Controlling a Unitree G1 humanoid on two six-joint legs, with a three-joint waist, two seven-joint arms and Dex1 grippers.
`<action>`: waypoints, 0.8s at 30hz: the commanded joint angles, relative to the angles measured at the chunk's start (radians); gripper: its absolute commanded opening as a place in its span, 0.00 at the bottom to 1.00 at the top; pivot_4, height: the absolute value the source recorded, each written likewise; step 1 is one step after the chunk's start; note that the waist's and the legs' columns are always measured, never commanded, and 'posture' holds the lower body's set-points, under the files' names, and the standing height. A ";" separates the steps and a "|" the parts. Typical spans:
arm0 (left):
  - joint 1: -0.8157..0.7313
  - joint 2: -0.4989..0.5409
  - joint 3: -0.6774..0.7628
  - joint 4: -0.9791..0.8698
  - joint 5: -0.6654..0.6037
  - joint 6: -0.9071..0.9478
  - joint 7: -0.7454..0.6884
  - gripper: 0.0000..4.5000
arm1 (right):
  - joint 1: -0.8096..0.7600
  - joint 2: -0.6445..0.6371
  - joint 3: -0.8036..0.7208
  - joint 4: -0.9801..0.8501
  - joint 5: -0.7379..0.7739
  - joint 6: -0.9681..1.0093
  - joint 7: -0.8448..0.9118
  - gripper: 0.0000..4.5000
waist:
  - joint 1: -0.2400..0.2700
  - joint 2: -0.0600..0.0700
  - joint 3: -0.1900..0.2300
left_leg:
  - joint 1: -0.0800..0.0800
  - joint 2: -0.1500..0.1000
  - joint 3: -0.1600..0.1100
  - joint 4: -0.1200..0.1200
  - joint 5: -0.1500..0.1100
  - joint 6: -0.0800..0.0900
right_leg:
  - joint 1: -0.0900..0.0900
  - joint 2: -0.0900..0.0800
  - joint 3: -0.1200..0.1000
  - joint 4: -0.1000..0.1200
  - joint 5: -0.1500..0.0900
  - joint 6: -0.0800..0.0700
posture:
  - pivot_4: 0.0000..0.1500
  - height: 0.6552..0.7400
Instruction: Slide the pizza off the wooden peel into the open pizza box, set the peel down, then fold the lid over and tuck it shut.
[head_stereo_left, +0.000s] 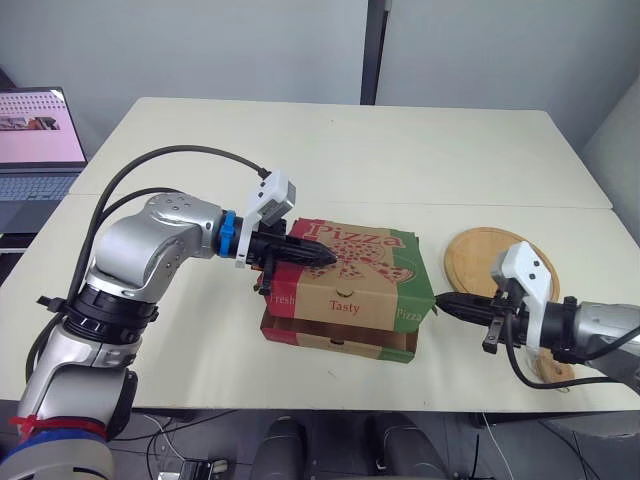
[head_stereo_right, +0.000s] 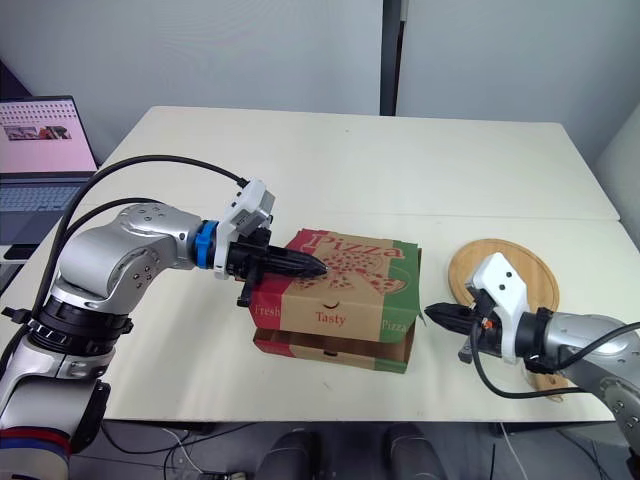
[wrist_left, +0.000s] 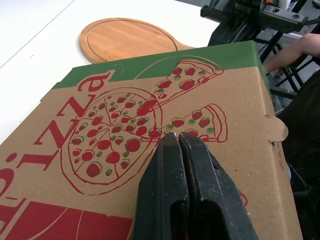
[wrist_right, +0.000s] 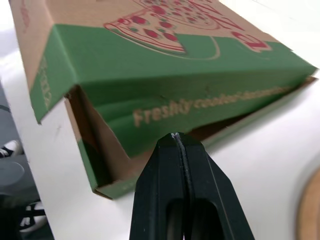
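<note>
Where the right hand hovers, the lid edge gapes.

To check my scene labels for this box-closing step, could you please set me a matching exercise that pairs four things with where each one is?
Column one:
1. left claw
2. right claw
3. wooden peel
4. laptop

Column two:
A. lying flat, empty, right of the pizza box
B. shut, over the box's printed top
C. far left, screen open
D. shut, pointing at the box's green side

Pairs: 1-B; 2-D; 3-A; 4-C
</note>
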 joint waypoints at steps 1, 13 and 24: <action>-0.002 -0.007 0.023 -0.020 0.011 -0.009 -0.004 0.01 | -0.029 0.035 0.031 -0.049 0.031 -0.003 -0.033 0.00 | 0.000 0.000 0.000 | 0.000 0.000 0.000 0.000 0.000 0.000 | 0.000 0.000 0.000 0.000 0.000 0.000 | 1.00 0.89; 0.051 -0.014 -0.013 -0.020 0.082 -0.030 -0.018 0.01 | 0.027 0.045 0.053 -0.072 0.016 -0.006 -0.064 0.00 | 0.001 0.000 0.000 | 0.000 0.000 -0.001 0.000 0.000 0.000 | 0.000 0.000 0.000 0.001 0.000 0.000 | 1.00 0.89; 0.061 -0.031 -0.015 0.004 0.127 -0.054 -0.036 0.00 | 0.224 -0.085 -0.163 -0.097 -0.018 -0.079 0.064 0.21 | 0.001 0.000 0.000 | 0.001 0.000 0.000 0.001 0.000 0.000 | 0.001 0.000 0.000 0.001 0.000 0.000 | 1.00 0.89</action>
